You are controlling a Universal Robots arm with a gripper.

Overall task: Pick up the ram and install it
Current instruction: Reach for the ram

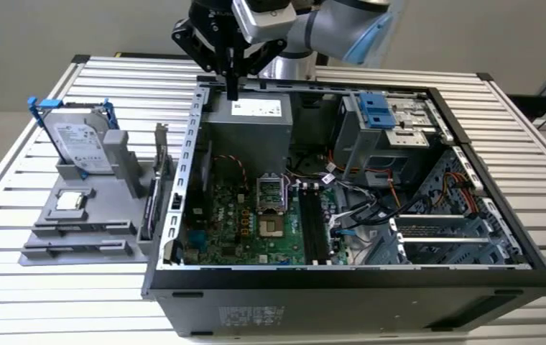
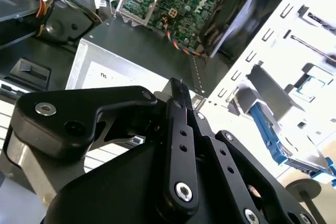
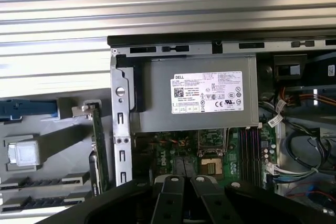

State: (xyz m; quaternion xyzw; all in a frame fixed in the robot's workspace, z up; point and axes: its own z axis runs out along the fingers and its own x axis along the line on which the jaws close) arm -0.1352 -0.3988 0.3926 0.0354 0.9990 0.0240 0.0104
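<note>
At the lower left of the exterior view, the ram (image 1: 74,228) appears as a thin dark strip on edge in a slotted holder of the gray rack (image 1: 100,215). It sits just below a silver chip (image 1: 70,201) and an upright hard drive (image 1: 81,144). A card (image 1: 158,180) stands along the rack's right edge, just beside the open computer case (image 1: 350,295). At the top centre the claw (image 1: 232,92) hangs over the case's upper rim near the gray power supply (image 1: 249,133), its fingers pinched narrow together with nothing between them, well apart from the ram.
</note>
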